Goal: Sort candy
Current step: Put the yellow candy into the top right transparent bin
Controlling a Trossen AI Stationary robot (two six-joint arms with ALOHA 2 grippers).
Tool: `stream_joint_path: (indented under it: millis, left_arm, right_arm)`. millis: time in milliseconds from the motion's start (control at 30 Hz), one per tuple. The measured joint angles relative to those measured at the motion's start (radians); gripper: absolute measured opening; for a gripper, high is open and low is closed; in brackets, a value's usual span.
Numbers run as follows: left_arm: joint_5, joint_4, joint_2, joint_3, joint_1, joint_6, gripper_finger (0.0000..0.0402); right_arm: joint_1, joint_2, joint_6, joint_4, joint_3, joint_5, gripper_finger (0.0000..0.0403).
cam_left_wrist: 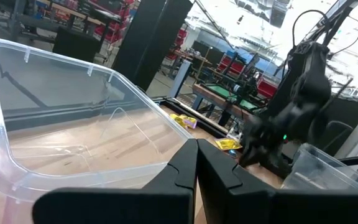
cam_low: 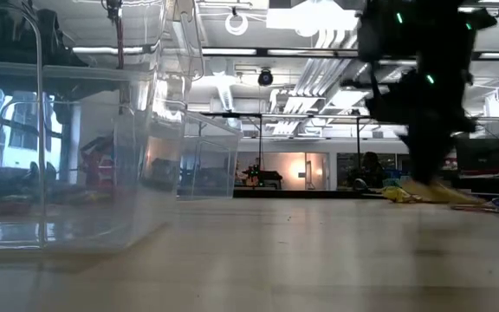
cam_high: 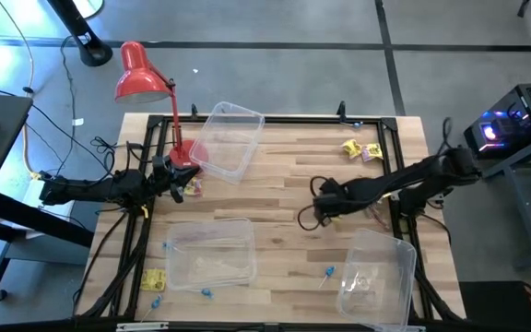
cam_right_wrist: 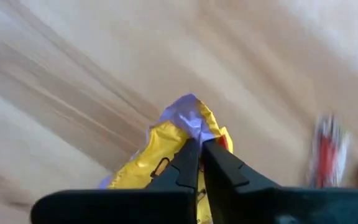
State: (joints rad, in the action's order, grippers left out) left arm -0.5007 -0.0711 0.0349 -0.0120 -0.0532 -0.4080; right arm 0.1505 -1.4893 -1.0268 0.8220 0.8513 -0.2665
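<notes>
My right gripper (cam_high: 321, 205) is over the middle of the table, shut on a yellow packet (cam_right_wrist: 166, 146). A blurred red-pink stick (cam_right_wrist: 328, 152) lies on the wood beside it. My left gripper (cam_high: 182, 181) is at the table's left, beside the far-left bin (cam_high: 229, 138), with its fingers shut (cam_left_wrist: 196, 163) and nothing visible between them. A small yellow-pink piece (cam_high: 193, 189) shows at its tip, and I cannot tell whether they touch. More yellow packets lie far right (cam_high: 361, 149) and near left (cam_high: 152, 279). Blue pieces (cam_high: 328, 272) (cam_high: 207, 293) are scattered along the near side. My right gripper pinches the yellow packet between its two fingers, at the crumpled end with the pale purple tip (cam_right_wrist: 188, 118). The fingers slant down at it from the table's right. The rest of the packet runs back under the fingers. I cannot tell whether it is clear of the wood.
Three clear plastic bins stand on the table: far left, near left (cam_high: 210, 254) and near right (cam_high: 376, 277). A red desk lamp (cam_high: 141, 76) stands at the far-left corner. Bare wood lies between the bins. Cables hang off the table's left edge.
</notes>
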Motion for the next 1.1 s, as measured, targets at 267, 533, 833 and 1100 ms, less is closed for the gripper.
stream_joint_path:
  millis: [267,533,833,1100]
  left_arm:
    - [0.000,0.000,0.000,0.000,0.000,0.000,0.0000]
    - [0.000,0.000,0.000,0.000,0.000,0.000,0.0000]
    - [0.000,0.000,0.000,0.000,0.000,0.000,0.0000]
    - [0.000,0.000,0.000,0.000,0.000,0.000,0.0000]
  right_arm:
    - [0.022,0.119,0.076,0.139,0.230,-0.050,0.0000]
    - [0.220,0.214,0.101,0.256,0.446,0.089,0.0000]
    - [0.481,0.225,-0.188,0.355,0.480,0.254,0.0000]
    - [0.537,0.225,-0.348,0.414,0.296,0.319,0.0000]
